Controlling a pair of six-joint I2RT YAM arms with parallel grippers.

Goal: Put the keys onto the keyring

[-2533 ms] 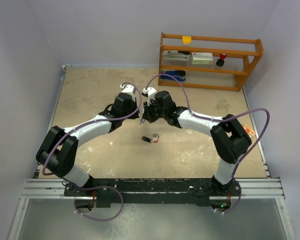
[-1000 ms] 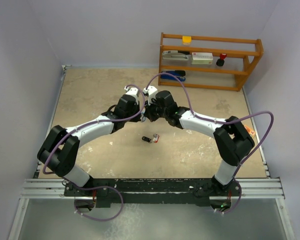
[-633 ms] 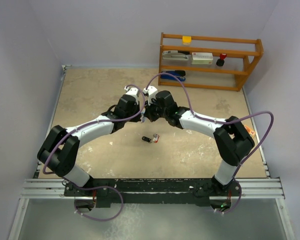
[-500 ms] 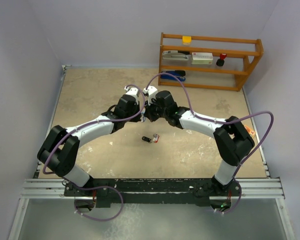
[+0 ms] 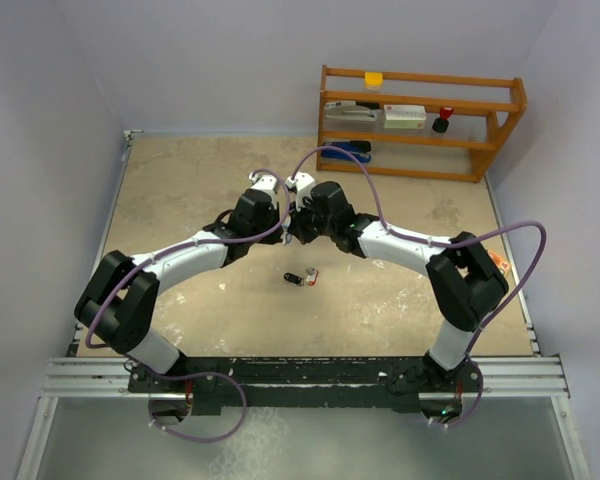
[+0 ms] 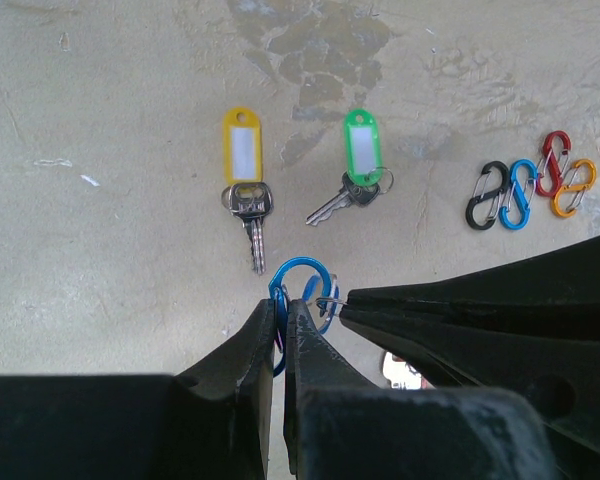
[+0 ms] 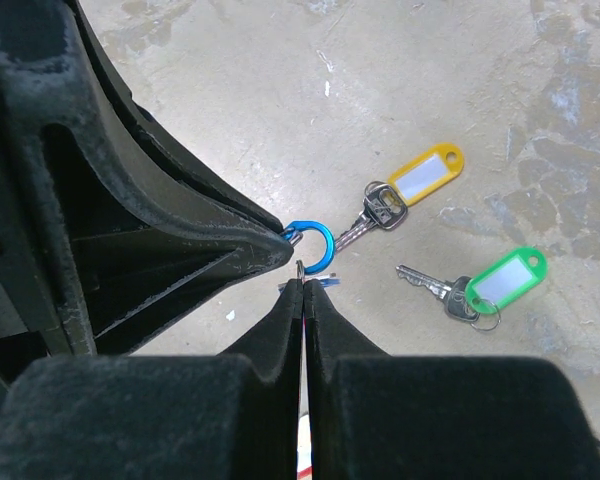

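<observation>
While both arms meet over the middle of the bench [image 5: 180,200], the left claw [image 6: 283,308] is closed on a blue loop [image 6: 300,265], which sticks out just past its tips. The right claw [image 7: 303,293], reaching in from the opposite side, is likewise squeezed closed, its tips pinching a small metal ring [image 7: 300,267] that sits against the blue loop. A sliver of blue and white shows beside that ring; what it belongs to cannot be told.

On the bench below the claws lie two of the keys, apart from each other. One is a yellow-tagged key [image 6: 245,190] with its blade pointing toward the claws. The other is a green-tagged key [image 6: 355,175] with its blade angled off to one side. Neither touches a claw.

Off to the right in the left wrist view, four S-shaped clips [image 6: 520,193] in black, blue, red and orange lie clustered side by side.

In the overhead view, a black-and-red pair of keys [image 5: 301,277] rests on the bench nearer the arm bases, apart from both claws. A wooden shelf rack [image 5: 410,139] stands at the far edge against the back wall, holding a few small items.
</observation>
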